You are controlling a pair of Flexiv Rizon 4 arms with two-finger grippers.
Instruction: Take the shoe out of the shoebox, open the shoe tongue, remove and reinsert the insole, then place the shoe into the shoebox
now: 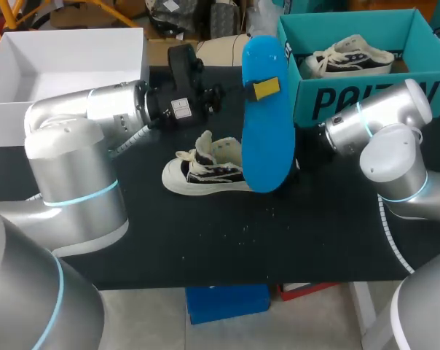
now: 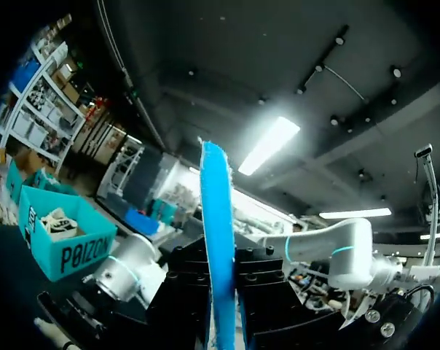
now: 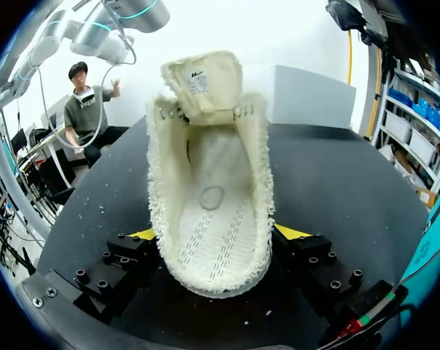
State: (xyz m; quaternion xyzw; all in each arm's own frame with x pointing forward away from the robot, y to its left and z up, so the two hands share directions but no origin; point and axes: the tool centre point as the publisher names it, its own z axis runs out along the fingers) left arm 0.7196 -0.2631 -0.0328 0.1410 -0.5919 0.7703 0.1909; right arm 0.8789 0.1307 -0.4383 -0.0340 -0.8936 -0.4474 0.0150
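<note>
Head view check: with left gripper (image 2: 220, 313) clamped on the upright insole (image 1: 267, 138) by the shoe (image 1: 205, 171), and right gripper (image 3: 213, 240) clamped across its heel on the table (image 1: 205, 240), tip insole toe-first into the opening, under the raised tongue (image 3: 202, 84), without buckling.

Left arm (image 1: 96, 109) reaches level from the left — jaws clamped on the upright insole (image 1: 267, 146); right arm (image 1: 366, 120) lies low, jaws gripping the shoe (image 3: 213, 182) at its heel.
</note>
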